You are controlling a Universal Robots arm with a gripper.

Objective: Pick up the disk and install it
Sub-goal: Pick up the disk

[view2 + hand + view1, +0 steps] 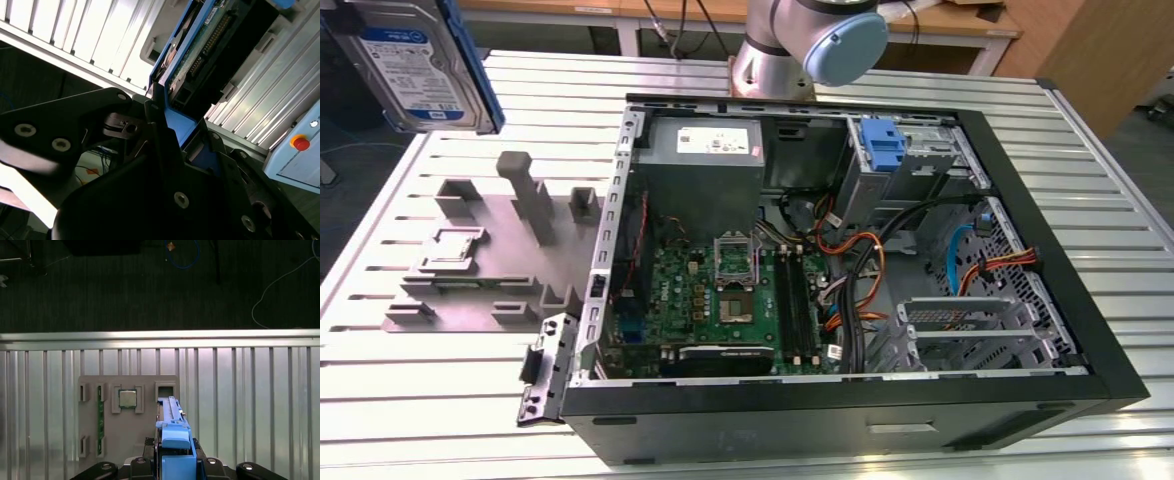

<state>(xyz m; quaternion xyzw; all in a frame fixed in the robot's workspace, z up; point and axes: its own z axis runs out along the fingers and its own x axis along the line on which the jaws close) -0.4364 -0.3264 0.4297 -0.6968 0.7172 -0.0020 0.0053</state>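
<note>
The gripper (175, 464) is clenched on the disk (414, 62), held above the grey tray (467, 292), on the exterior view's left of the case (1074, 335).

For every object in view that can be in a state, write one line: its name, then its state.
the disk: lifted clear of the table, clamped in the gripper.
gripper: shut on the disk.
computer case: lying flat, side open.
blue caddy: fitted around the disk.
grey fixture: holding a chip and a green memory stick.
</note>
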